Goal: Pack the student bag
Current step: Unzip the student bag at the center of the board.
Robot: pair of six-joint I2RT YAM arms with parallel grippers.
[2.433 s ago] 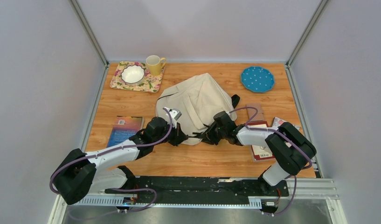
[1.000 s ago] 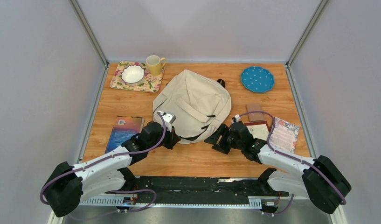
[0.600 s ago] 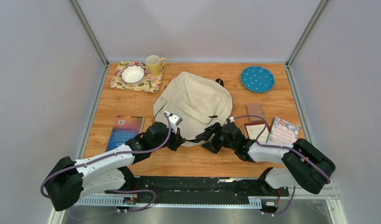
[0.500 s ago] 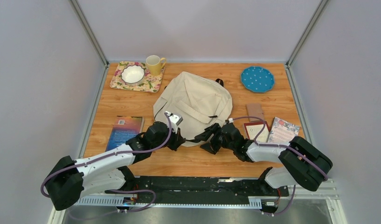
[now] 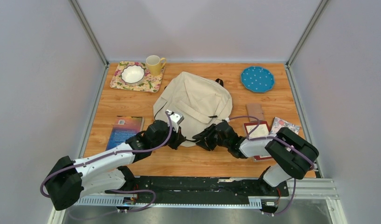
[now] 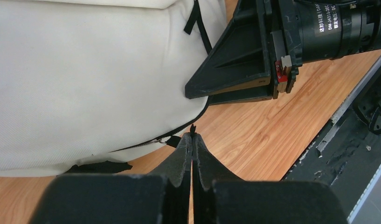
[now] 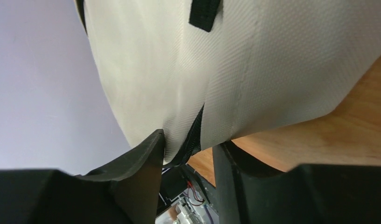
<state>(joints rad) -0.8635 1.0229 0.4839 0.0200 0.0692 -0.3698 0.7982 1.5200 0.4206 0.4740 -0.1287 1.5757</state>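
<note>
While left gripper (image 6: 192, 140) pinches the student bag (image 6: 86, 84) by its black tab (image 6: 193, 128), right gripper (image 7: 188, 142) is spread. Zipper seam (image 7: 196, 128) sits between its fingers.

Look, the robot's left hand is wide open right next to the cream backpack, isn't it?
Not quite. The left hand is shut, not wide open: its two fingers are pressed together. It is right next to the cream backpack, as you said. The left wrist view shows this best.
</note>
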